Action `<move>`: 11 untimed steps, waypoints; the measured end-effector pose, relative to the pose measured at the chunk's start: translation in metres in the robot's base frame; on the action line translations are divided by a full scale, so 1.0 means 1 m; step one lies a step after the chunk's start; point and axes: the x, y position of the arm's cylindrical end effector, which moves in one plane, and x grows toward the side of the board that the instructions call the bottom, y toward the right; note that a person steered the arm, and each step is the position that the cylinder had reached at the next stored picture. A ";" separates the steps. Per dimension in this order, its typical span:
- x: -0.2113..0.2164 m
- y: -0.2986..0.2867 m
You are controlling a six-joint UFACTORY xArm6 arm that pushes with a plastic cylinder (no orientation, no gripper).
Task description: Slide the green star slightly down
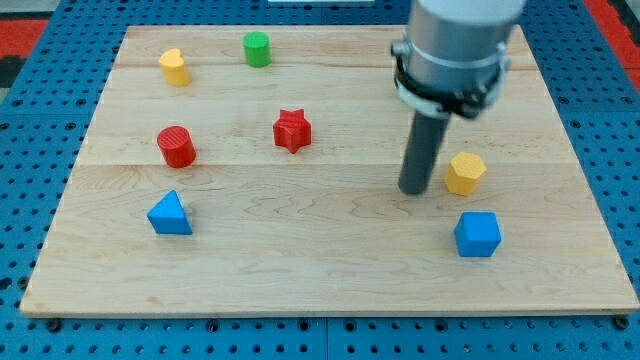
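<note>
No green star shows in the camera view. The only green block is a green cylinder [257,49] near the view's top, left of centre. My tip [415,190] rests on the wooden board [330,270] at the view's right, just left of a yellow hexagon [465,173] and above-left of a blue cube [477,234]. A small gap separates the tip from the hexagon. The arm's grey body [455,45] hides part of the board at the view's top right.
A yellow block [174,67] sits at the top left. A red star [292,130] lies near the middle, a red cylinder [176,146] at the left, and a blue triangle [169,214] below it. Blue pegboard [40,200] surrounds the board.
</note>
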 end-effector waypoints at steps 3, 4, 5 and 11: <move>-0.100 -0.053; -0.100 -0.053; -0.100 -0.056; -0.128 0.020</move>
